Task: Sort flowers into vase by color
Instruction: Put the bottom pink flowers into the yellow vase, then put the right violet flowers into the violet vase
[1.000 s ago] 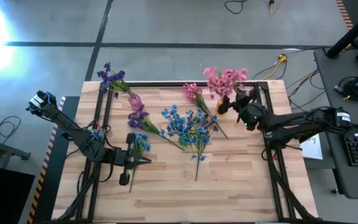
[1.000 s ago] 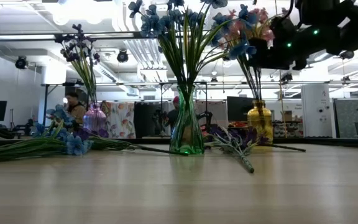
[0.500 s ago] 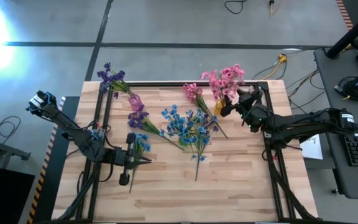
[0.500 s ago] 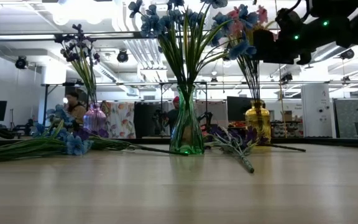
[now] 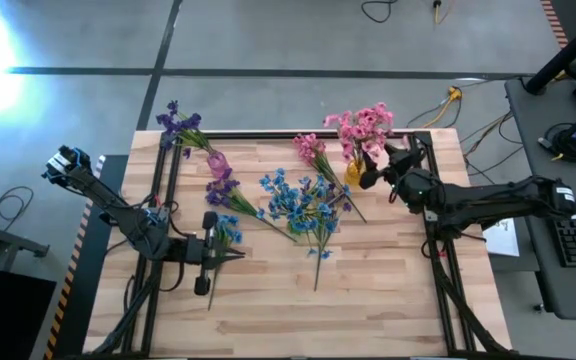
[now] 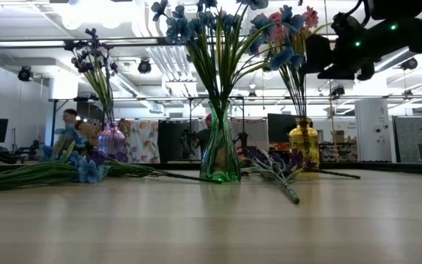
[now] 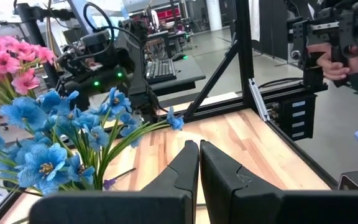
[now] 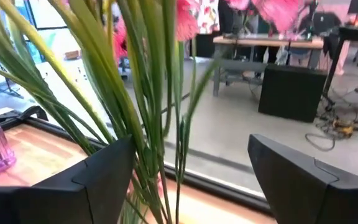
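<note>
Overhead, table-level, two wrist views.

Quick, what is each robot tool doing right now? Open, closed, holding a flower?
Left tool: closed, holding nothing.
Right tool: open beside the pink flowers, holding nothing.

Before you: three vases [image 6: 219,150] on the worktop [image 5: 368,290], two robot arms [image 5: 488,200], three flower colours [image 5: 303,200].
</note>
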Tool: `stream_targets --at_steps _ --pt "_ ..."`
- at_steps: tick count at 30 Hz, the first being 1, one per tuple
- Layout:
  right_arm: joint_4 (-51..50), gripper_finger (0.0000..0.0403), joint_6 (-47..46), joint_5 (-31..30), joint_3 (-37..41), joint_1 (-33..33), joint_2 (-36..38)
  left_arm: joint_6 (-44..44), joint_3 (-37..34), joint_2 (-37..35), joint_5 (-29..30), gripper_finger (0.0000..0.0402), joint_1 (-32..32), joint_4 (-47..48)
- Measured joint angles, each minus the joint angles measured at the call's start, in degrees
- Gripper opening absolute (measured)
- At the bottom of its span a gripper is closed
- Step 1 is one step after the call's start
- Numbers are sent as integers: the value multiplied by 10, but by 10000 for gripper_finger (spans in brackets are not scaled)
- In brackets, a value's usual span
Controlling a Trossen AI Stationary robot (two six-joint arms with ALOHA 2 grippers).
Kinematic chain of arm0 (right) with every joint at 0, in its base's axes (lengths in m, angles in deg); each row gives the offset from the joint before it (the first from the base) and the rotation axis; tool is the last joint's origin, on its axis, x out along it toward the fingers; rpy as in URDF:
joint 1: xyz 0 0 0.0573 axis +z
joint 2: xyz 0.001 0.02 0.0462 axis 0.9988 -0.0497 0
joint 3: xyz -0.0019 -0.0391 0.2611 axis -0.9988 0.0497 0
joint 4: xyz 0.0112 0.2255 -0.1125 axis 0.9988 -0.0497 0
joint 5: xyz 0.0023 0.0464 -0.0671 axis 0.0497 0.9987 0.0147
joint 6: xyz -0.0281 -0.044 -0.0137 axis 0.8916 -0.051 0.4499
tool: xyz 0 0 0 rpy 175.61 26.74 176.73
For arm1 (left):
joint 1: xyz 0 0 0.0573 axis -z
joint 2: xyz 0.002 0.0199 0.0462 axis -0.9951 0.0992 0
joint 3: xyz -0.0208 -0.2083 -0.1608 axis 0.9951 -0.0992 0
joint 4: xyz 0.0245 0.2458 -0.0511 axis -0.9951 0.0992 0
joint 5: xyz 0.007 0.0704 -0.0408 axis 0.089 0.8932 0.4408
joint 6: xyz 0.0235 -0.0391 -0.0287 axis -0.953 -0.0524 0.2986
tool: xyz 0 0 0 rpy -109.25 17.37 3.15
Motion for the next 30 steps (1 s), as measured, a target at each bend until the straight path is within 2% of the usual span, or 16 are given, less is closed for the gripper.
stream_targets --at_steps 5,9,15,20,30 --pt "-110 310 -75 33 -26 0 14 77 0 0 0 0 0 15" --pt "-209 311 -130 59 -57 0 11 208 0 0 10 0 0 67" --pt "-361 311 -199 65 -114 2 8 418 0 0 15 0 0 184" --pt "-426 311 -227 66 -140 18 8 559 0 8 14 0 0 270" --pt "-502 311 -299 66 -146 68 8 784 0 35 -79 0 0 391"
